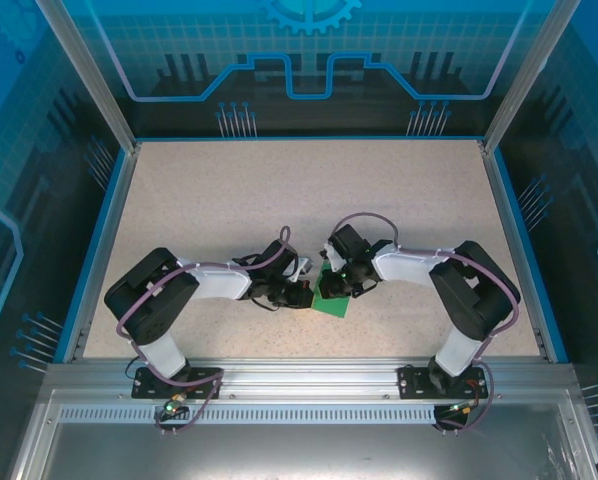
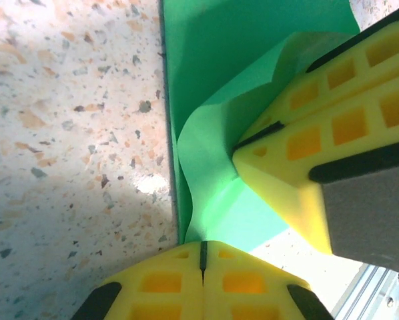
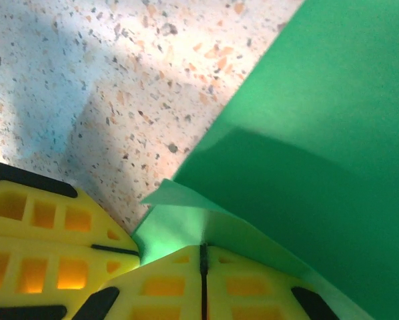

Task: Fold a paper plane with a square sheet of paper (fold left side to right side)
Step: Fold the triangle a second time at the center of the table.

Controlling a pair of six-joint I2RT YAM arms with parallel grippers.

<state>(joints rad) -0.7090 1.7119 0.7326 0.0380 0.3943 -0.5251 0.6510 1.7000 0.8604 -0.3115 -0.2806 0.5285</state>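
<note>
Two clenched grips met on the square sheet of paper point(image 2: 206, 53) — I saw the left end effector point(image 2: 203, 257) and right end effector point(image 3: 203, 257) pinching its lifted edge, just beside each other — on the bench point(image 2: 66, 133).

Speckled beige table point(image 1: 279, 200), nothing fancy. The green square sheet of paper point(image 1: 333, 302) lies on it, toward the near edge.

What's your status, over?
Right gripper shut on bright green square paper sheet, edge lifted. Left gripper shut beside it. Nothing in the way.
</note>
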